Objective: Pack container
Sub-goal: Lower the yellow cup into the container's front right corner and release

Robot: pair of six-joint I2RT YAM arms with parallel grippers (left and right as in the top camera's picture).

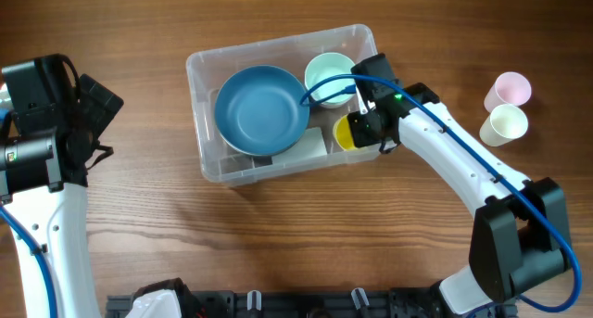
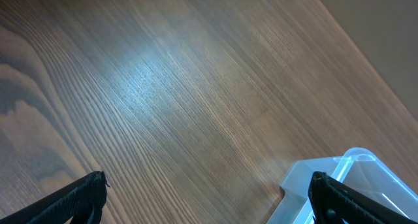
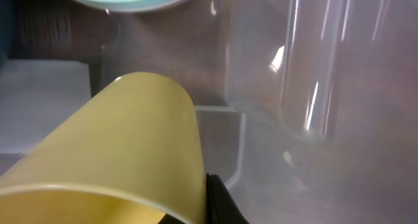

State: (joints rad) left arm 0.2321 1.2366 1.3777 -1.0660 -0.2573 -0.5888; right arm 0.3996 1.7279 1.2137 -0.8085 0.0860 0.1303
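L claw (image 2: pixel 208 185) hung wide open over the table (image 2: pixel 163 87), holding nothing. Bin (image 1: pixel 196 66) sat mid-table, well apart to its right, w/ only a corner in that wrist view. Risk there looked low, unless the arm swung in and shoved the light bin.

Inside the bin: blue bowl (image 1: pixel 262 109) at left, mint bowl (image 1: pixel 326 74) at back right, yellow cup (image 1: pixel 345 133) at front right. R claw (image 1: pixel 363 128) was closed on the yellow cup's wall, and the cup looked tilted in the wrist view.

Risks, as I judged:
- Letting go at that tilt could send the cup rolling or leave it on its side.
- Fingers were close to the right wall & mint bowl, so a pull-out could snag either and drag the bin.

R claw was reaching into the bin's right end. Pink cup (image 1: pixel 510 88) & cream cup (image 1: pixel 505 123) stood on the table well to the right, not yet packed.
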